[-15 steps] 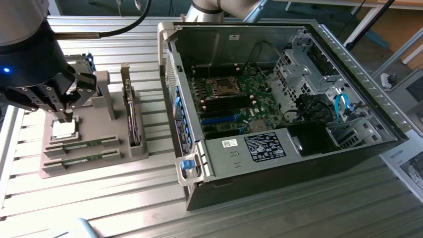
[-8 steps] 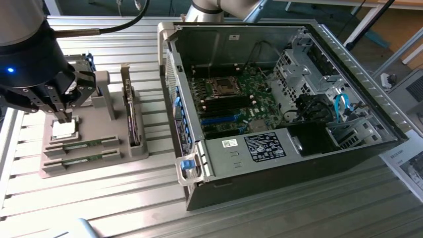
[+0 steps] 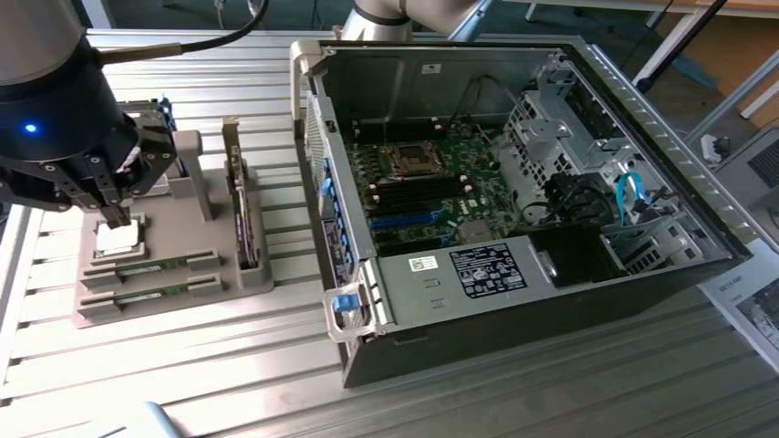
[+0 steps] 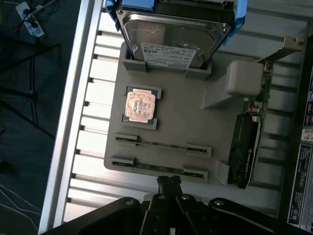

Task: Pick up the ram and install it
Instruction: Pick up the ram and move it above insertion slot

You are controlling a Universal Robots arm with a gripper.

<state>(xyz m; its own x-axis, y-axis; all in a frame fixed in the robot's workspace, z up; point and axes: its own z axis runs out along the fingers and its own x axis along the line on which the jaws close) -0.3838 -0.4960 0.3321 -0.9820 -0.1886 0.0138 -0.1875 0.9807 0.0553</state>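
Observation:
Two ram sticks stand on edge in slots of a grey holder tray (image 3: 182, 315): one ram (image 3: 153, 267) (image 4: 161, 144) and a second ram (image 3: 151, 292) (image 4: 157, 168) beside it. My black gripper (image 3: 116, 217) (image 4: 168, 182) hangs above the tray with its fingers shut together and nothing between them. In the wrist view the fingertips lie just past the second ram, over the tray's edge. The open computer case (image 3: 658, 137) lies on the exterior view's right, its green motherboard (image 3: 439, 187) with dark memory slots exposed.
On the same tray sit a square processor chip (image 3: 119, 239) (image 4: 141, 105), a silver hard drive (image 4: 168, 36) and a dark expansion card (image 3: 247, 224) (image 4: 246, 149) on edge. A white block (image 4: 243, 78) tops a tray post. The slatted metal table (image 3: 182, 383) borders a dark floor.

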